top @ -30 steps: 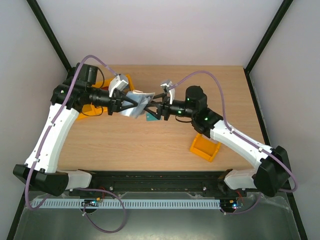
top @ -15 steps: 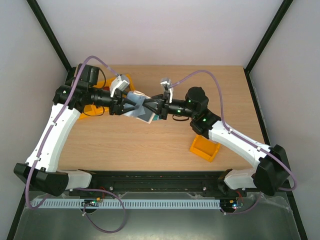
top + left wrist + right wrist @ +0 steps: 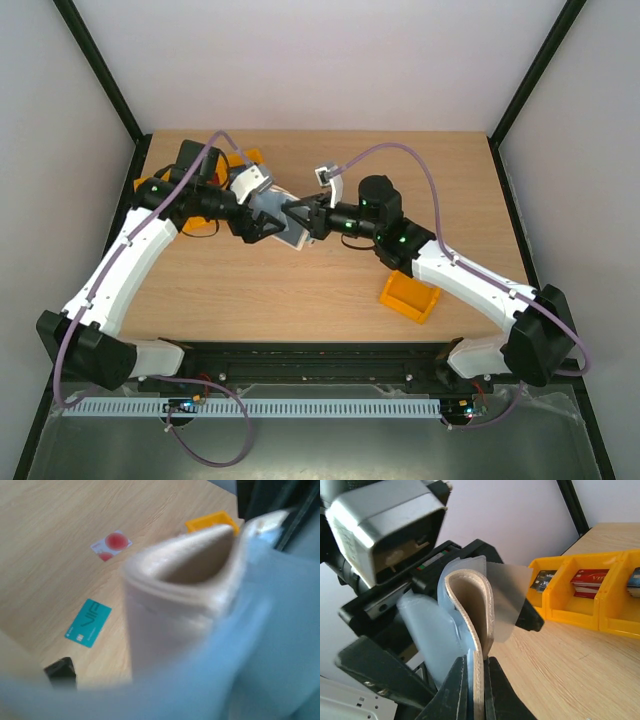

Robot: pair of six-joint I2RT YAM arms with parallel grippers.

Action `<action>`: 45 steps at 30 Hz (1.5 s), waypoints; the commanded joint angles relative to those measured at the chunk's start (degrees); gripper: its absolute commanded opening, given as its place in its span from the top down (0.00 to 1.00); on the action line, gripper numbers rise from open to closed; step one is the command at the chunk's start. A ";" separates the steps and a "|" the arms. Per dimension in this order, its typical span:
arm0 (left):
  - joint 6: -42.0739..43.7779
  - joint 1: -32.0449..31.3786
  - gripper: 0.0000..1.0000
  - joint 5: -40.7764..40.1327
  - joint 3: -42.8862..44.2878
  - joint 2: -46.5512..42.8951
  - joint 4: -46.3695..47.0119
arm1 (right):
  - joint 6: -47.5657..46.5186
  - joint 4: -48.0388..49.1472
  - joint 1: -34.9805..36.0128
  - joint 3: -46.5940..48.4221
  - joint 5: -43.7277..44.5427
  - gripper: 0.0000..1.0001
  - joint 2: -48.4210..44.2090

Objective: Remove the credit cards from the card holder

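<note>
Over the far, left-of-centre part of the tabletop (image 3: pixel 300 290), the two arms are meeting tip to tip. The holder (image 3: pixel 470 605) is hanging between them, clear of the wood.

From the right, the right arm (image 3: pixel 470 280) is reaching in. Its jaws are pressing together on the holder's lower cream edge, pinching it so that the holder is standing upright and curling over at the top. Clear bluish sleeves (image 3: pixel 507 597) are fanning out of it on both sides.

From the left, the left arm (image 3: pixel 130 250) is coming in with its wrist right up against the holder. Its jaws are standing spread wide, with one dark finger (image 3: pixel 532 622) showing behind a sleeve and the other down on the opposite side. I cannot tell whether either finger is touching the plastic.

Down on the tabletop below the holder, two cards are lying flat and apart from each other. One is a teal card (image 3: pixel 89 622), and the other is a white card (image 3: pixel 111 545) with a red circle on it.

A lone orange bin (image 3: pixel 410 297) is sitting on the near right of the tabletop, just beside the right arm. A row of yellow bins (image 3: pixel 580 605) is sitting at the far left, partly hidden behind the left arm. Cards are lying in stacks in their compartments.
</note>
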 commanded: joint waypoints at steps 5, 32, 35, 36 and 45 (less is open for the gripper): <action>0.02 0.64 0.79 2.47 -0.03 -0.12 1.66 | -0.30 4.26 -0.24 0.98 -8.68 0.94 -2.56; 6.88 8.90 0.98 27.59 2.62 -0.95 -6.29 | -11.95 -5.49 -9.97 -5.83 -15.40 0.34 -6.76; 5.73 8.71 0.98 27.16 2.24 -0.87 -5.37 | -8.34 -1.63 -9.98 -5.91 -16.72 0.34 -6.07; 5.13 8.42 0.98 27.19 1.91 -0.85 -4.91 | -6.82 0.06 -9.90 -5.91 -17.18 0.34 -5.76; 0.82 5.82 0.98 26.24 -0.04 0.01 -1.38 | -0.68 9.12 -6.71 -4.19 -18.03 0.32 -2.99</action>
